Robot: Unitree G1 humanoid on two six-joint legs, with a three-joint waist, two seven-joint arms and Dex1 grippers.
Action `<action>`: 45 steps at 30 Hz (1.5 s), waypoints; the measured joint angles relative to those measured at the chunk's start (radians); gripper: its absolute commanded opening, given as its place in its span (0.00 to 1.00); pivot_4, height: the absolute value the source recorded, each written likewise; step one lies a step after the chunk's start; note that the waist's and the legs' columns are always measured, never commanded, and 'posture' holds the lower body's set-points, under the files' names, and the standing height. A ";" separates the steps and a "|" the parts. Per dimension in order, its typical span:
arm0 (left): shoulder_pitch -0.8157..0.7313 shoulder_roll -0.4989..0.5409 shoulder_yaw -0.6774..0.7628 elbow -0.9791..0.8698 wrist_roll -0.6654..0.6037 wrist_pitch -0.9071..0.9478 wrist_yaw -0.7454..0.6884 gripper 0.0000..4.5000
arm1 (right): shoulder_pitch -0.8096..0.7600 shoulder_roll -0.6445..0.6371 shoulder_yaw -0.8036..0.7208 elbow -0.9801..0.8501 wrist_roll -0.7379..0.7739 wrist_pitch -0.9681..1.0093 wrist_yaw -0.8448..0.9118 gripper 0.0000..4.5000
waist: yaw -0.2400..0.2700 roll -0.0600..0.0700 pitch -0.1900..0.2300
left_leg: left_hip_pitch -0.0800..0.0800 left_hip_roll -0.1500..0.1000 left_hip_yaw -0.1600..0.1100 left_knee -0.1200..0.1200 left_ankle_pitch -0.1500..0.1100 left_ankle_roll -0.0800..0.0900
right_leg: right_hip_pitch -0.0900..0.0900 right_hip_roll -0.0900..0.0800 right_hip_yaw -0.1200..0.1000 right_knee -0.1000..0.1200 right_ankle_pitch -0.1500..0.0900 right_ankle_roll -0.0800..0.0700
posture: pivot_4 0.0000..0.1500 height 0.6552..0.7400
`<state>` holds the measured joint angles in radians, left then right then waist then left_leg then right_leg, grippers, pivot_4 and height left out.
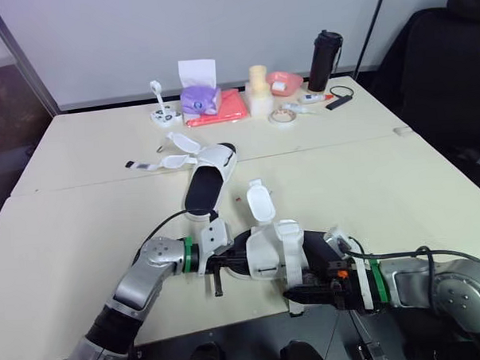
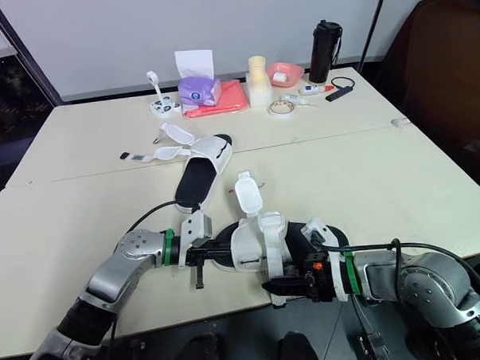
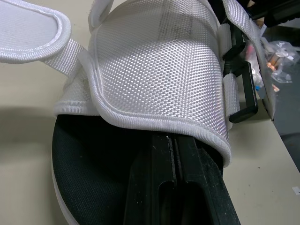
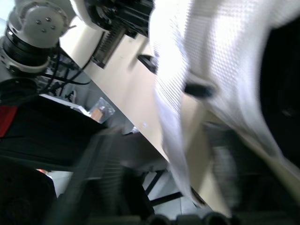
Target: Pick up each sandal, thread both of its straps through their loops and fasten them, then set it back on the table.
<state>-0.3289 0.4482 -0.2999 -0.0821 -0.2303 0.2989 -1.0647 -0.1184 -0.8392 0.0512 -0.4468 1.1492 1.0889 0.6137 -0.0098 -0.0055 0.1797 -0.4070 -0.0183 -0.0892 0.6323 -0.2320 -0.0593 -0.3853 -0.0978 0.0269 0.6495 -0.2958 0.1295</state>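
Note:
One sandal [image 1: 276, 250], with white woven straps over a black footbed, lies at the table's front edge between my two grippers. One of its straps [image 1: 259, 201] stands up loose. My left gripper [image 3: 172, 154] is shut. Its fingers lie on the footbed, and their tips are hidden under the white upper [image 3: 159, 70]. My right gripper [image 1: 310, 293] is open at the sandal's near side. A white strap end [image 4: 173, 122] hangs between its blurred fingers [image 4: 101, 183]. The second sandal [image 1: 206, 172] lies mid-table with its straps [image 1: 159, 162] spread loose.
At the table's far edge stand a purple tissue box [image 1: 200, 98], a red cloth [image 1: 225, 109], a cream stack [image 1: 259, 90], a pink bowl [image 1: 284, 82], a tape roll [image 1: 283, 116] and a black bottle [image 1: 325, 59]. A dark chair [image 1: 442, 67] is off to the right.

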 measured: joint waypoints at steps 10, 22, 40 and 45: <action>0.000 -0.001 0.000 0.000 0.000 0.001 0.005 0.00 | -0.015 -0.016 -0.023 -0.026 -0.006 0.042 0.024 0.01 | 0.000 0.000 0.000 | 0.000 0.000 0.000 0.000 0.000 0.000 | 0.000 0.000 0.000 0.000 0.000 0.000 | 1.00 1.00; 0.002 -0.016 -0.001 -0.001 0.000 0.000 0.019 0.00 | -0.468 -0.044 -0.087 0.142 0.068 0.124 0.108 0.01 | 0.001 0.000 0.000 | -0.002 0.000 0.000 -0.001 0.000 0.000 | -0.002 0.000 -0.001 0.000 0.000 0.000 | 1.00 1.00; 0.025 -0.015 0.000 -0.030 0.000 0.003 0.048 0.00 | -0.572 -0.006 0.079 0.371 -0.155 0.173 0.388 0.01 | -0.002 0.000 0.000 | -0.002 0.000 0.000 -0.001 0.000 0.000 | -0.004 0.000 0.000 0.000 0.000 0.000 | 1.00 1.00; 0.025 -0.015 0.000 -0.031 0.000 0.005 0.050 0.00 | -0.577 0.016 0.073 0.373 -0.164 0.196 0.387 0.01 | -0.002 0.000 0.000 | -0.002 0.000 0.000 -0.001 0.000 0.000 | -0.004 0.000 0.000 0.000 0.000 0.000 | 1.00 1.00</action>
<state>-0.3035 0.4330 -0.3000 -0.1132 -0.2300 0.3039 -1.0142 -0.6950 -0.8228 0.1241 -0.0735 0.9855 1.2844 1.0008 -0.0117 -0.0056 0.1798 -0.4089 -0.0183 -0.0890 0.6313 -0.2321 -0.0592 -0.3889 -0.0979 0.0265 0.6498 -0.2957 0.1295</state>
